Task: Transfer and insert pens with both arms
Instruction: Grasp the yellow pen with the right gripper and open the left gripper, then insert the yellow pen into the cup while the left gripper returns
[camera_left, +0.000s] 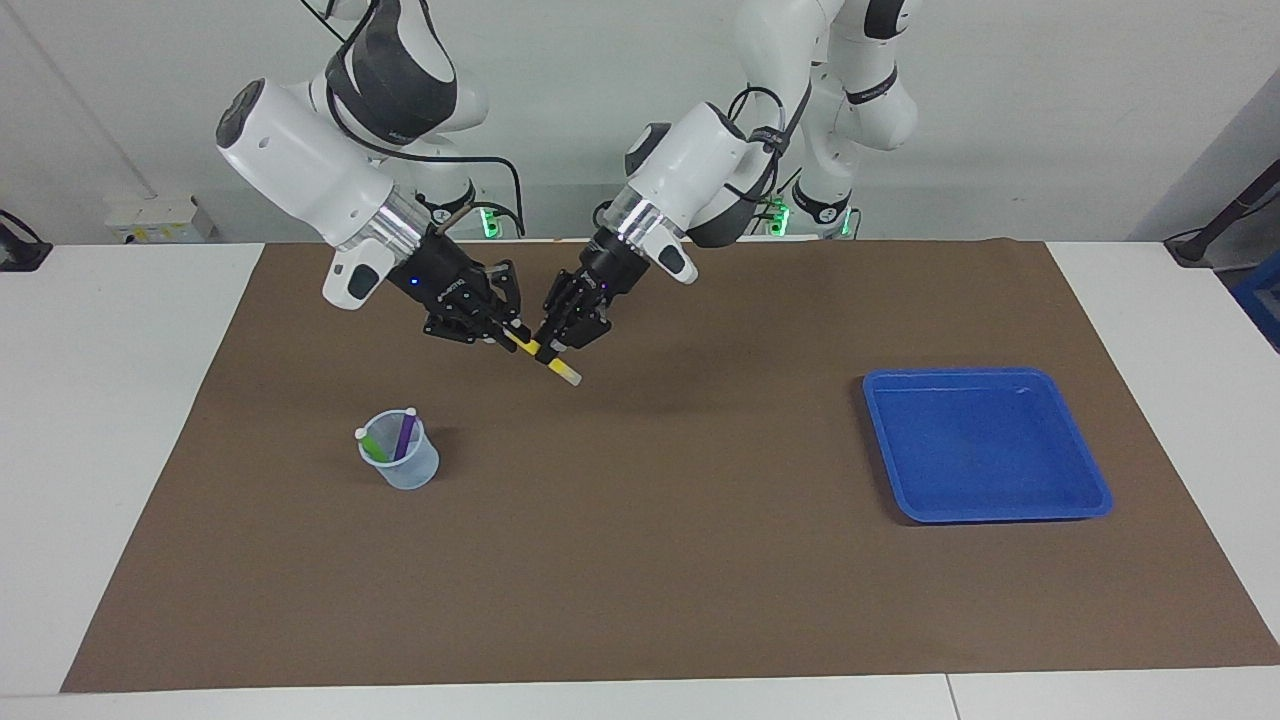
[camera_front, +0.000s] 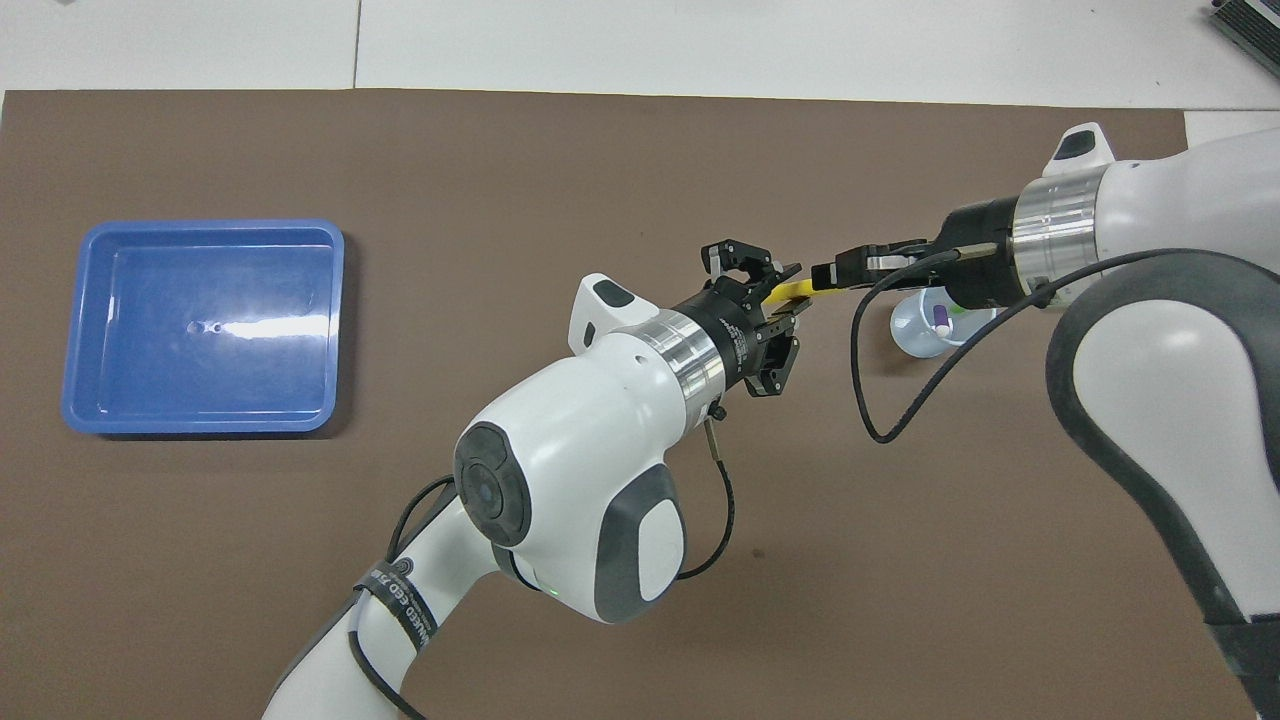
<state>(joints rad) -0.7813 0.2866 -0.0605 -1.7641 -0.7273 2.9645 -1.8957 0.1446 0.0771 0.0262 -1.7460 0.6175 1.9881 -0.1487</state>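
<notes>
Counting three pens, I see the yellow pen up over the brown mat, clamped in the right hand, with the left hand at it, grip state unclear. The green pen and purple pen stand in one cup. One blue tray sits well apart toward the left arm's end, with bare mat between.

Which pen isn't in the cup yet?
The yellow pen. It is in the air between the two grippers, with the right gripper shut on it. The green pen and purple pen stand in the cup.
</notes>
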